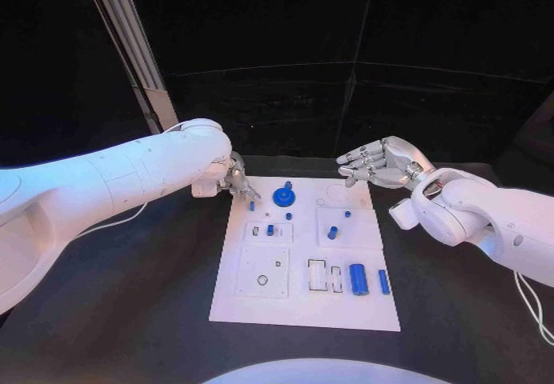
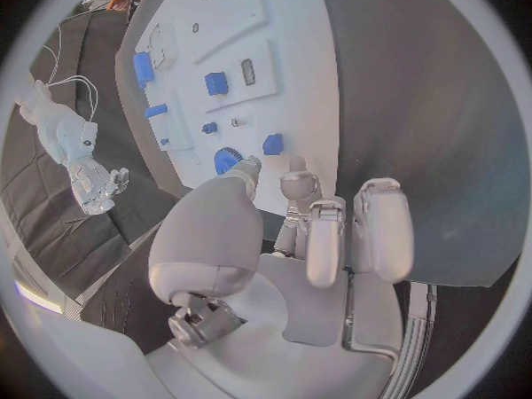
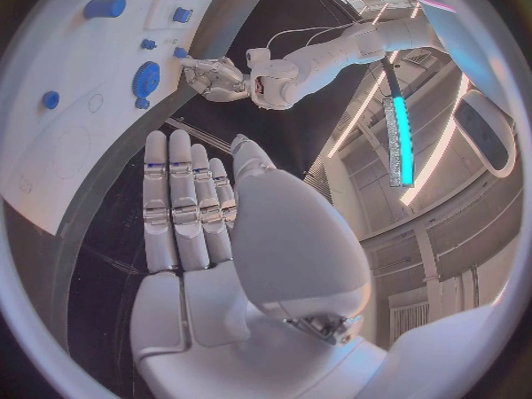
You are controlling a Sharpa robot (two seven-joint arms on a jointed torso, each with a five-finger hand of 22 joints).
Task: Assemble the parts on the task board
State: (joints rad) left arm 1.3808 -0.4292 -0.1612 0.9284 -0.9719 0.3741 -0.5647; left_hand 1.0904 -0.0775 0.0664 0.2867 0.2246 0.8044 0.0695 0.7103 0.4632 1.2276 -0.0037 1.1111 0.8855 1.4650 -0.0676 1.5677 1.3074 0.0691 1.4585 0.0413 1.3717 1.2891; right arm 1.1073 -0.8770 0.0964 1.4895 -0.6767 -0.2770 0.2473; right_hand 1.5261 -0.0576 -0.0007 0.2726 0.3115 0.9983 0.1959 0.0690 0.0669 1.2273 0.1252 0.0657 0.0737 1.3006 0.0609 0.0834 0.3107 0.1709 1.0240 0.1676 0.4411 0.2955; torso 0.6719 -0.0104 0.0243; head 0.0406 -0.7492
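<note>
- Left hand (image 1: 231, 178) hovered at the task board (image 1: 303, 316)'s eleven o'clock corner, fingers loosely parted, holding nothing.
- Blue gear (image 1: 284, 195) sat just at its three o'clock.
- We judged a slow, squared approach best.
- Right hand (image 1: 379, 163) waited spread, empty.

Left arm (image 1: 104, 180) reaches in, wrist bent, left hand (image 1: 234, 181) low with fingertips pointing downward. Its wrist view shows fingers (image 2: 379, 229) bent at the knuckles and close together, thumb alongside, nothing between them. Right arm (image 1: 496, 224) comes in bent at the wrist, right hand (image 1: 379, 162) raised, palm turned toward the left hand, fingers slightly curled and spread. In its wrist view the fingers (image 3: 177, 204) lie side by side, extended, empty. The hands are well apart.
</note>
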